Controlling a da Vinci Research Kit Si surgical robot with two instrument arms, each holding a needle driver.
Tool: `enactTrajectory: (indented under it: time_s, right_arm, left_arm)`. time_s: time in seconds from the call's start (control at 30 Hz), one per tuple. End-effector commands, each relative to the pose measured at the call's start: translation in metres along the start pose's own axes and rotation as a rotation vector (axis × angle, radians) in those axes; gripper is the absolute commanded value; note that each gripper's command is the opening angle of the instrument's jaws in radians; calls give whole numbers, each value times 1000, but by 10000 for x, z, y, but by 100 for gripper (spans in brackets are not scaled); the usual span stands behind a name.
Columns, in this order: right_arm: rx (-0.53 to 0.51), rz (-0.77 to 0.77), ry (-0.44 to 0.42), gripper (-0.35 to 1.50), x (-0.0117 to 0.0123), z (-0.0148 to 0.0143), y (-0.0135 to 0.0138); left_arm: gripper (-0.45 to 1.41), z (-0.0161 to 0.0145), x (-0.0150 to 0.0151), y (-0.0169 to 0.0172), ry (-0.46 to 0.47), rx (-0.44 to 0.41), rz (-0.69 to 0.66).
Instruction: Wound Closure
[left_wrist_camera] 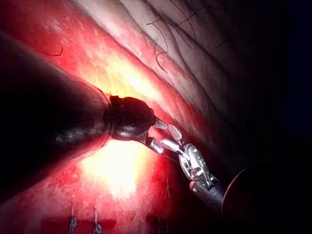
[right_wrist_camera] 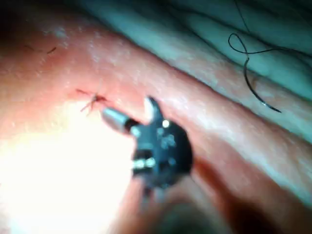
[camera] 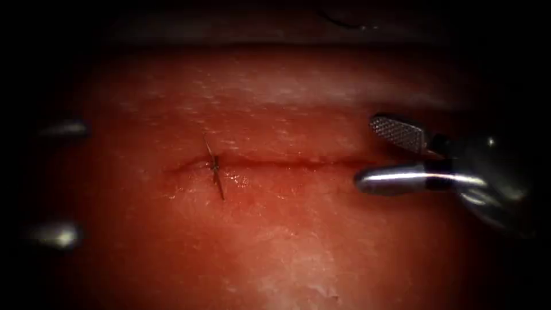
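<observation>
The tissue has a thin cut running across it. One tied stitch with short cut ends crosses the cut near its left end. My right tool hovers at the cut's right end, jaws open and holding nothing; it is also seen from behind. My left tool has its jaws spread and empty, with two blurred glints at the far left. The curved needle lies free on the pale skin beyond the cut, outside the tissue, trailing dark thread.
The needle and loose thread rest on the pale ridged skin. The right tool sits just past my left jaws. Two small thread ties show at the red edge. The tissue's far rim is dark.
</observation>
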Motion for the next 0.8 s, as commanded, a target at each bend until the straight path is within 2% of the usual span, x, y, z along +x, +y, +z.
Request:
enactTrajectory:
  time_s: [0.03, 0.07, 0.1, 0.13, 0.27, 0.4, 0.53, 0.67, 0.8]
  right_arm:
    - [20, -61, -12, 131, 1, 5, 2]
    - [42, -106, -28, 135, 3, 4, 1]
    - [68, -220, -60, 135, 8, 0, -4]
    - [81, -283, -69, 130, 12, -4, -6]
    - [86, -323, -53, 130, 23, -8, -5]
    - [88, -358, -39, 128, 25, -9, -2]
    - [89, -382, -39, 128, 26, -9, 1]
    - [90, -385, -40, 128, 30, -9, 0]
    - [87, -405, -56, 128, 32, -7, -3]
  left_arm:
    - [64, 12, -3, -7, 3, 3, 0]
    - [64, 20, -5, -15, 2, 13, 15]
    - [64, 43, -11, -34, 0, 46, 28]
    - [64, 54, -18, -41, -1, 56, 34]
    - [64, 83, -44, -51, -7, 84, 58]
    - [64, 102, -74, -56, -12, 69, 87]
    - [64, 106, -105, -64, -19, 54, 119]
    - [65, 87, -124, -81, -24, 31, 146]
    - [66, 73, -137, -93, -28, 48, 165]
